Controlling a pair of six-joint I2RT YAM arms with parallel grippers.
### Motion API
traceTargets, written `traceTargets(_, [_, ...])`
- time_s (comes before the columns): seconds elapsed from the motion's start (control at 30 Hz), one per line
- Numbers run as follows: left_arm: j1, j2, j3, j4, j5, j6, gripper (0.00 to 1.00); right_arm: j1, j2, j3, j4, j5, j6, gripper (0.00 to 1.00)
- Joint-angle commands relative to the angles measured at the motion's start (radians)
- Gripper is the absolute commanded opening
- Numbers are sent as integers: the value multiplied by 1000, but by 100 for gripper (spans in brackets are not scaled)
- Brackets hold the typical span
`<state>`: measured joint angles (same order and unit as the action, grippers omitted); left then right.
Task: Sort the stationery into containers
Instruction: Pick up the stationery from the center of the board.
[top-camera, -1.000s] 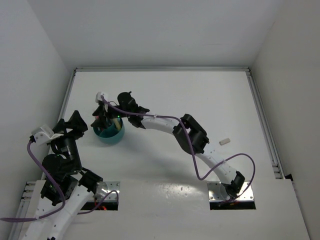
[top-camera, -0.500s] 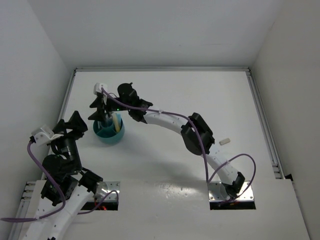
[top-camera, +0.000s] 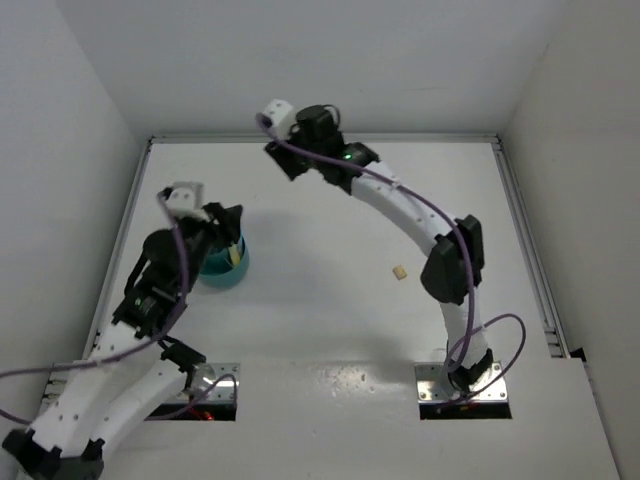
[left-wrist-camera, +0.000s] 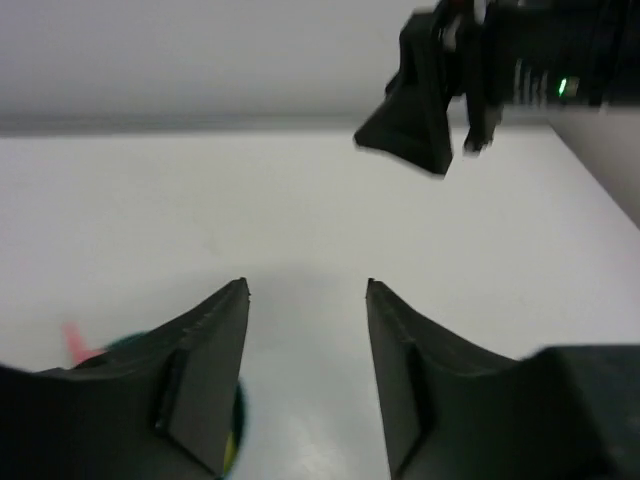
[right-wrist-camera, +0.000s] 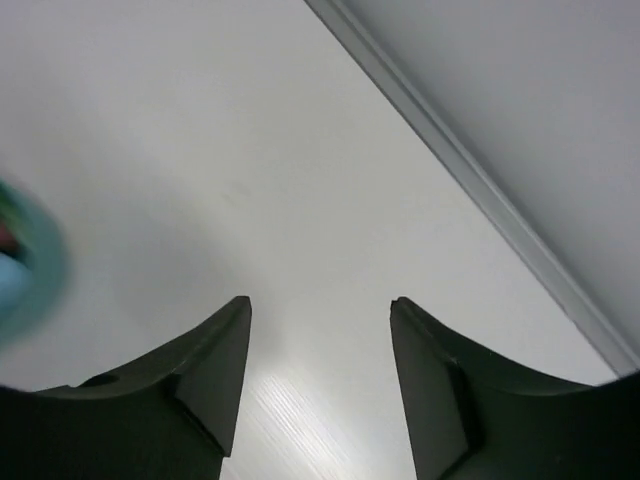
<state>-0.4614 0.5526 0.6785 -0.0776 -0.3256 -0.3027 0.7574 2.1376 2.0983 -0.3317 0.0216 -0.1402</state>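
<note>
The round teal holder (top-camera: 218, 270) stands at the table's left with a yellow pen (top-camera: 232, 256) in it. In the left wrist view its rim (left-wrist-camera: 236, 432) shows behind my left finger, with a pink pen tip (left-wrist-camera: 75, 342) beside it. My left gripper (top-camera: 230, 226) (left-wrist-camera: 305, 285) is open and empty, high above the holder. My right gripper (top-camera: 292, 162) (right-wrist-camera: 320, 300) is open and empty, raised over the table's back edge; it also shows in the left wrist view (left-wrist-camera: 430, 110). The holder is a teal blur (right-wrist-camera: 28, 270) at the right wrist view's left edge.
A small pale yellowish piece (top-camera: 400, 271) lies on the white table right of centre. A metal rail (top-camera: 320, 138) (right-wrist-camera: 480, 185) runs along the back edge, and white walls close in the left, back and right sides.
My right gripper has lifted off the holder and swung right toward the back edge. My left arm has reached forward to the holder. The pale piece now shows, no longer hidden by my right arm.
</note>
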Motion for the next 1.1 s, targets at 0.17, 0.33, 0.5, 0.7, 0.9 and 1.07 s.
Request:
traceTargets(0.17, [-51, 524, 262, -73, 573, 22, 36, -389, -243, -289, -630, -63, -122, 0])
traceTargets(0.33, [-91, 656, 377, -114, 531, 37, 0, -420, -372, -641, -597, -115, -99, 59])
traceTargets(0.5, [-91, 575, 308, -105, 436, 46, 66, -420, -406, -811, -521, -101, 1, 70])
traceTargets(0.7, [-91, 365, 228, -68, 248, 57, 76, -400, -369, -886, -451, -101, 79, 59])
traceTargets(0.9, [-91, 345, 210, -68, 244, 68, 76, -409, -285, -873, -429, -111, 125, 49])
traceTargets(1.07, [-91, 334, 210, -68, 255, 68, 76, -409, -228, -851, -429, -65, 148, 43])
